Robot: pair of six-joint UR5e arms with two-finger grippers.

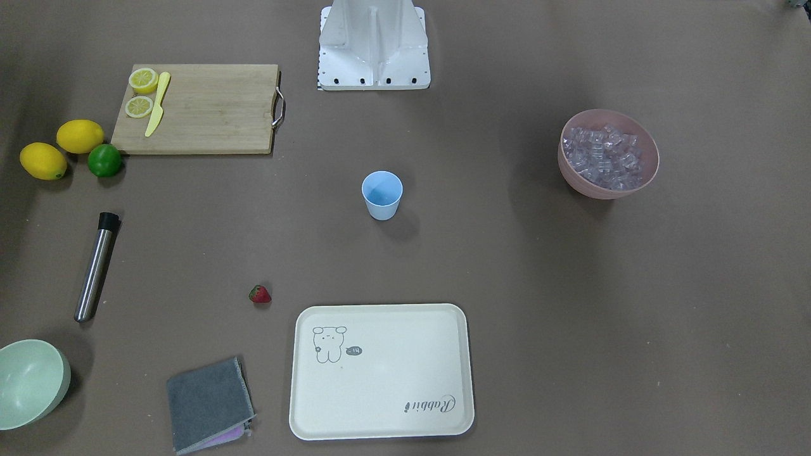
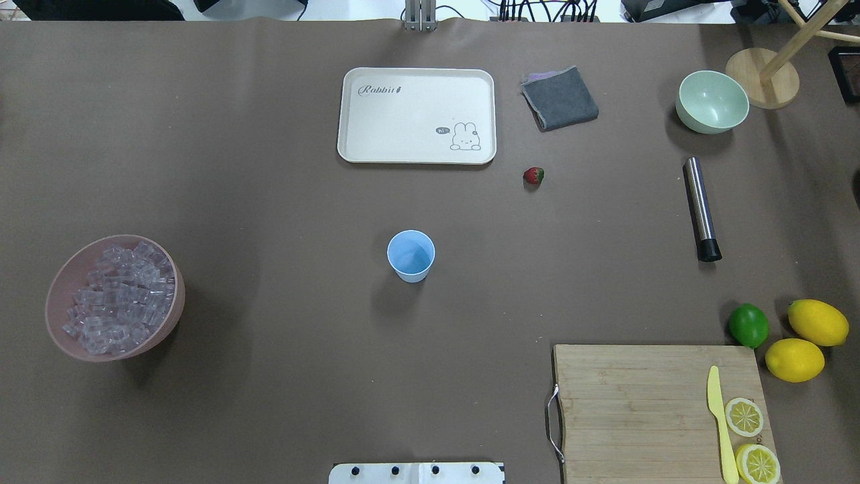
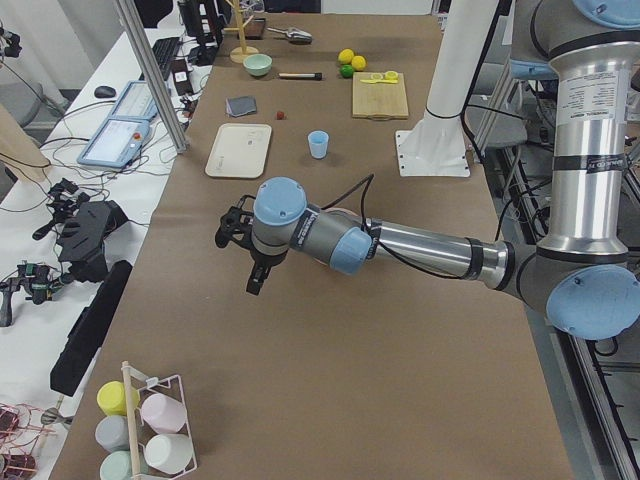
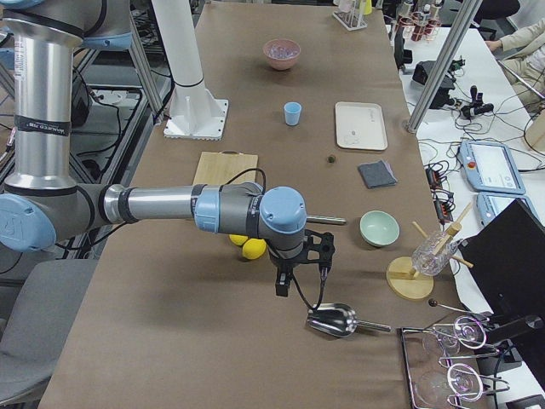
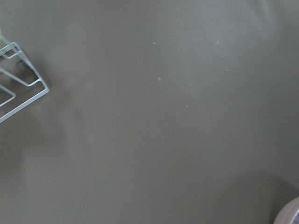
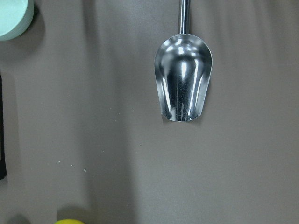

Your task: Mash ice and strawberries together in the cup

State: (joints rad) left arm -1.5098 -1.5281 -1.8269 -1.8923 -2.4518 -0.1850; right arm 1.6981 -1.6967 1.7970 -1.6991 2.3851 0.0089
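The light-blue cup [image 2: 410, 254] stands upright near the table's middle, with nothing visible inside. The ice [image 2: 121, 299] fills a pink bowl [image 2: 176, 319] on the robot's left side. One strawberry [image 2: 533, 175] lies on the table beside the tray's corner. My left gripper [image 3: 250, 270] hangs over bare table beyond the pink bowl, far from the cup, and I cannot tell whether it is open or shut. My right gripper [image 4: 300, 277] hovers just above a metal scoop [image 6: 183, 79] at the table's other end, and its state cannot be told either.
A steel muddler [image 2: 701, 208] lies on the right side. A cream tray [image 2: 416, 114], grey cloth [image 2: 560, 99] and pale green bowl [image 2: 712, 101] sit along the far side. A cutting board [image 2: 638, 403] holds lemon halves and a yellow knife; two lemons and a lime lie beside it.
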